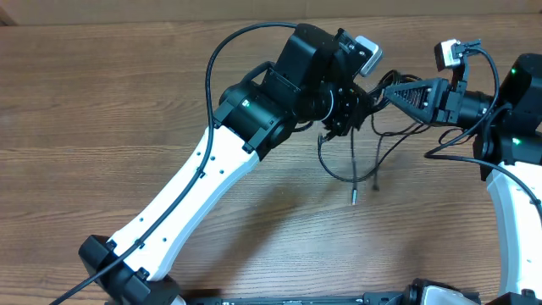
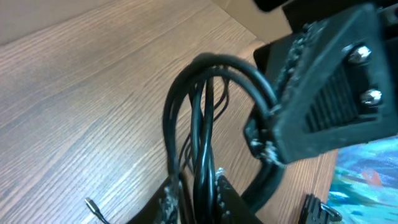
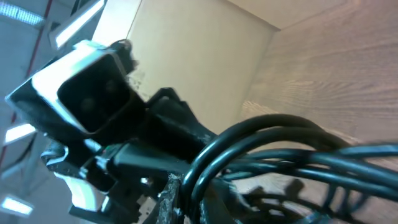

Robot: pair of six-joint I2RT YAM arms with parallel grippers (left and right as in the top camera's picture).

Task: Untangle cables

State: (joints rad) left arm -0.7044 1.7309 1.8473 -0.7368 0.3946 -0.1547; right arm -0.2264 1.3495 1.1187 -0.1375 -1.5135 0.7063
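- The cables (image 1: 352, 169) are bunched above the table (image 1: 102, 102), right of centre in the overhead view, where the two end effectors meet.
- From that bunch, thin strands trail toward the near edge. One runs almost straight, its long axis going from far edge to near edge.
- That strand ends in a silver-tipped plug (image 1: 352, 200) pointing at the near edge. A second strand beside it slants the same way, and another curls into an open loop on the left.
- In the left wrist view the cables (image 2: 199, 93) rise as several strands between the fingers (image 2: 169, 198), then arch over in a tight loop to the right end effector (image 2: 273, 127).
- The left end effector (image 1: 345, 114) has the strands running between its fingers. I cannot tell whether it pinches them or stands just off them.
- The right end effector (image 1: 391, 90) points left toward the other one, its fingers pressed together on the cables.
- In the right wrist view the cables (image 3: 267, 149) sweep out of its grip in curved, nearly parallel lines.
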